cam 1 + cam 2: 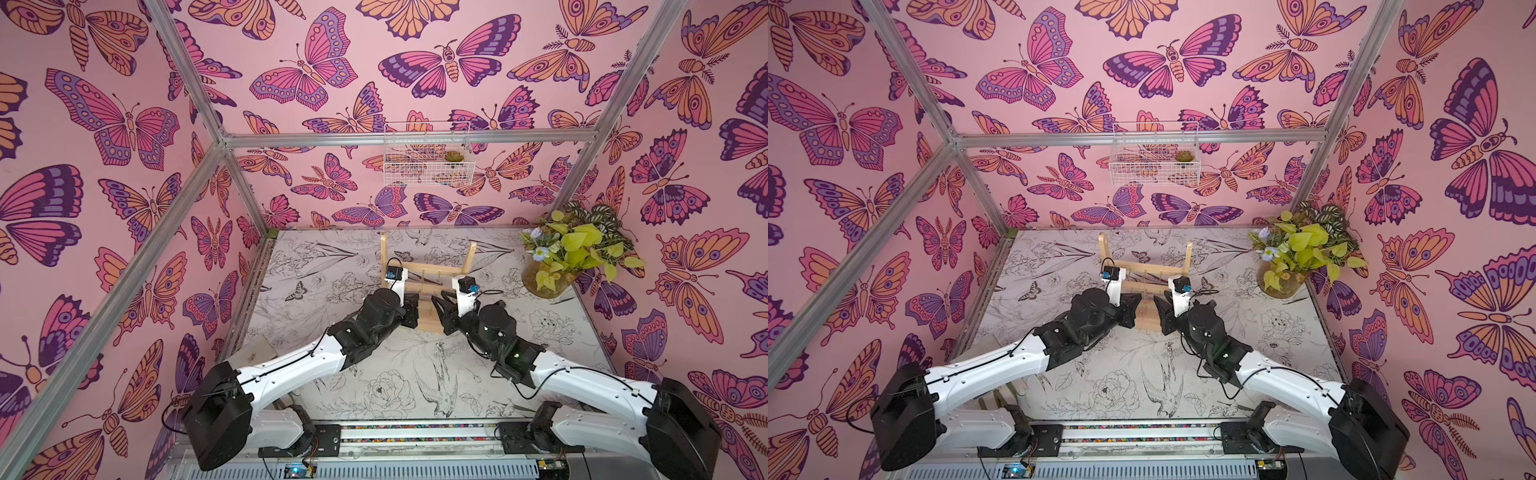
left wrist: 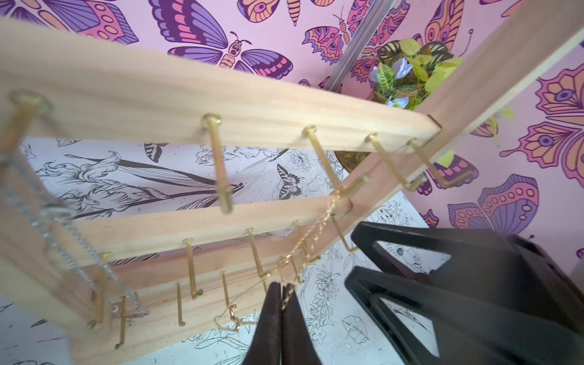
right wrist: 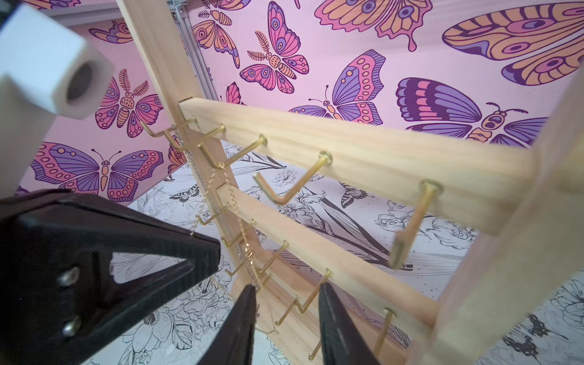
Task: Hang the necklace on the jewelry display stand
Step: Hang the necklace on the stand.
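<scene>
Necklace [image 2: 317, 225] of fine gold chain is draped over one gold hook [image 2: 325, 161] on the top crossbar of the pale wooden jewelry display stand [image 1: 432, 269], which sits on the flower-printed counter [image 1: 374, 374] between the two arms. From that hook a strand runs down to the left hand [image 2: 282, 286], whose fingers are pressed tight together on the chain. Beside it the right hand [image 3: 288, 286] has its fingers partly apart before the lower crossbars, gripping nothing.
</scene>
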Controlling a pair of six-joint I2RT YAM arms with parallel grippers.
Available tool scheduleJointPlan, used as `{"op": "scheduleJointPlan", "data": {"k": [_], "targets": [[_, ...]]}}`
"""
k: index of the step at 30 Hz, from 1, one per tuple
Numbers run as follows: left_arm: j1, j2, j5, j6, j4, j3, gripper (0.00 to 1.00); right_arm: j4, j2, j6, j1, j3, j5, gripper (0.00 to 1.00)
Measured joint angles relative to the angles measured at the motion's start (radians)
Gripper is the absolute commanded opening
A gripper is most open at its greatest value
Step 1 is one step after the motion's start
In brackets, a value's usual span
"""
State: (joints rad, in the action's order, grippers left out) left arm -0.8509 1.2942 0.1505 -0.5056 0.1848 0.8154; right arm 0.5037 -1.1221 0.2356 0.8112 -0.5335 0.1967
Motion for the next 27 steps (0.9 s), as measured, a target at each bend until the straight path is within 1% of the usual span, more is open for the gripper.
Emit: {"op": "scheduleJointPlan", "data": {"k": [6,13,17,23,27], "targets": [[0.025,0.039,0.003,0.000,0.000,-0.002,0.00,0.000,-0.001,0.001,0.000,0.000,-0.025,0.37],[0.026,0.042,-0.004,-0.001,0.001,-0.010,0.00,0.002,-0.041,0.011,0.000,0.000,-0.051,0.41],[0.026,0.016,-0.005,-0.008,-0.010,-0.041,0.00,0.014,-0.086,0.029,0.000,0.000,-0.059,0.42],[0.026,-0.071,-0.005,-0.012,-0.038,-0.051,0.00,0.097,-0.159,0.050,0.000,0.006,-0.059,0.42],[0.026,-0.070,-0.006,-0.012,-0.039,-0.051,0.00,0.137,-0.215,0.053,0.001,0.007,-0.068,0.42]]}}
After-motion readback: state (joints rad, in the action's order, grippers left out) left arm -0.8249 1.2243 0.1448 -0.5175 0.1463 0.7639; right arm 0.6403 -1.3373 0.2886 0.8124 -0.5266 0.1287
